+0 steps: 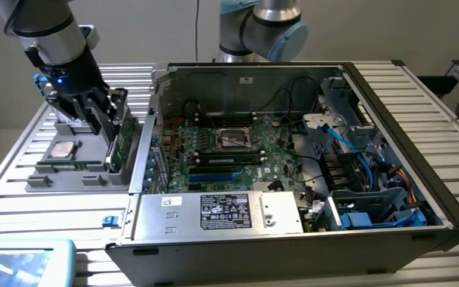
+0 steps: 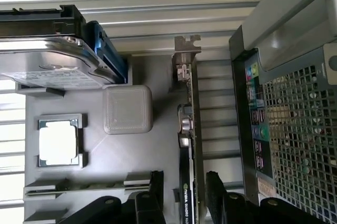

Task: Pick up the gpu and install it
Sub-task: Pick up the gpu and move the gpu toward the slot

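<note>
The gpu (image 1: 122,142) stands on edge in a slot of the grey parts tray (image 1: 54,179), at the exterior view's left, just outside the computer case. In the wrist view the gpu (image 2: 187,129) shows edge-on, with its metal bracket at the far end. My gripper (image 1: 106,128) has come down over the card. My gripper (image 2: 185,182) is open, with one black finger (image 2: 156,182) on each side of the card and a small gap to it on both sides. The card rests in the tray.
On the same tray (image 2: 105,171) lie a silver hard drive (image 2: 52,66) and a CPU (image 2: 58,146). The open computer case (image 1: 421,179) with its motherboard (image 1: 229,149) stands right beside the tray, its perforated rear panel (image 2: 300,129) close to my fingers. A second arm (image 1: 262,30) stands behind the case.
</note>
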Controlling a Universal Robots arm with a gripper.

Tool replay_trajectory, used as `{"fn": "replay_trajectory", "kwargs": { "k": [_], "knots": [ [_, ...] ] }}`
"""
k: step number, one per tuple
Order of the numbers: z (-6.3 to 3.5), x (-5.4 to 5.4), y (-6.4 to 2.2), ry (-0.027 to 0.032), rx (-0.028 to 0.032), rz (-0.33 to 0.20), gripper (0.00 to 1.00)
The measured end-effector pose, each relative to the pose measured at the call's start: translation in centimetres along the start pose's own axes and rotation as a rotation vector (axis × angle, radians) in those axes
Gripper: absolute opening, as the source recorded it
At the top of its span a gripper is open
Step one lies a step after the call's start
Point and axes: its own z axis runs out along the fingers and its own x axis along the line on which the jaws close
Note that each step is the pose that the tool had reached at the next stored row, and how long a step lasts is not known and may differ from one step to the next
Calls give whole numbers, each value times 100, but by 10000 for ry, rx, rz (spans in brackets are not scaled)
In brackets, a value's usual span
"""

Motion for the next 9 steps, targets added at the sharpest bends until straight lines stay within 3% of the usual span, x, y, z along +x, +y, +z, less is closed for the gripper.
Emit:
{"fn": "replay_trajectory", "kwargs": {
  "k": [1, 9],
  "knots": [
    [0, 0, -5, 1, -28, 1, 46],
    [117, 4, -25, -25, -51, -20, 46]
  ]
}}
